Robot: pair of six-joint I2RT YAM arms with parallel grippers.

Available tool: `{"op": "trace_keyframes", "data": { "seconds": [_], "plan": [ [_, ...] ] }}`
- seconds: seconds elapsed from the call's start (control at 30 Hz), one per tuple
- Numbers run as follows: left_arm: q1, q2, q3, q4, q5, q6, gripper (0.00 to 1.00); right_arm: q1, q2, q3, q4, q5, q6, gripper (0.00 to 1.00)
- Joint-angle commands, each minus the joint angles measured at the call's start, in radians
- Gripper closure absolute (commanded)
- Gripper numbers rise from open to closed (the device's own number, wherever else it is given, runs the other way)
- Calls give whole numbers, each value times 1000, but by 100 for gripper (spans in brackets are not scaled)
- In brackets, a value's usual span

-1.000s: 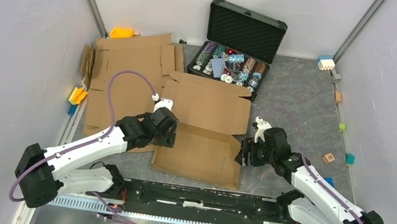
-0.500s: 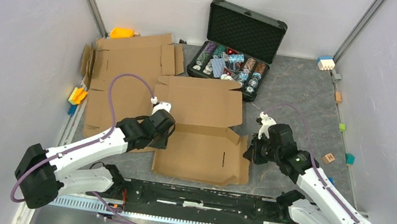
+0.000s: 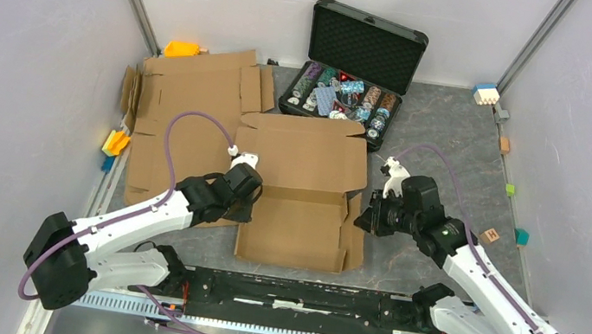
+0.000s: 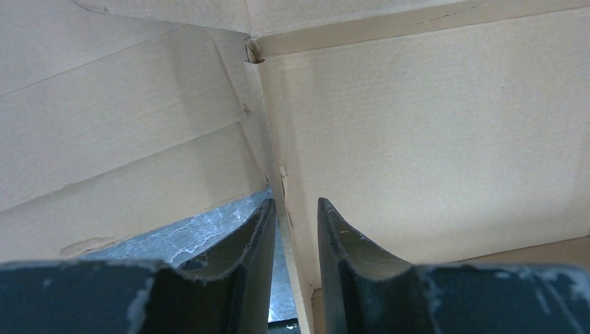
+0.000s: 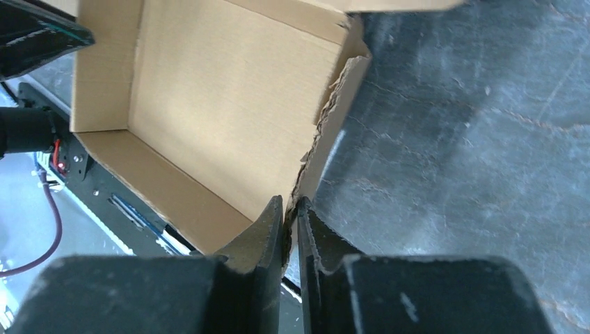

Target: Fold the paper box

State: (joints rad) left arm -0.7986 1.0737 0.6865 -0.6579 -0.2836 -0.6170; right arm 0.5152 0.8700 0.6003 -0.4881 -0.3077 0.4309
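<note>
Brown paper box point(image 3: 298, 220), opening upward, long axis left-right, lid rearward

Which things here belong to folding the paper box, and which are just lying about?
Belong to the job:
paper box
left fingers, astride its left wall
right fingers, pinching its right wall

Lying about:
black case of chips
flat cardboard sheet
orange block
white block
wooden cube
</note>
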Motion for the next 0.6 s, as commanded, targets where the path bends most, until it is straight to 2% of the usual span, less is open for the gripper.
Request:
{"op": "trace_keyframes", "data": {
  "seconds": [0.0, 0.1, 0.37, 0.57],
  "plan": [
    [-2, 7, -5, 99, 76, -44, 65, 5, 14, 6, 119, -100, 23, 80],
    [-2, 5, -5, 97, 70, -43, 65, 6, 21, -27, 155, -157, 2, 73],
    [-2, 4, -10, 97, 72, -42, 64, 6, 26, -123, 250, -215, -12, 44],
    [-2, 9, -6, 96, 73, -41, 64, 6, 47, -156, 275, -211, -20, 40]
  ]
}}
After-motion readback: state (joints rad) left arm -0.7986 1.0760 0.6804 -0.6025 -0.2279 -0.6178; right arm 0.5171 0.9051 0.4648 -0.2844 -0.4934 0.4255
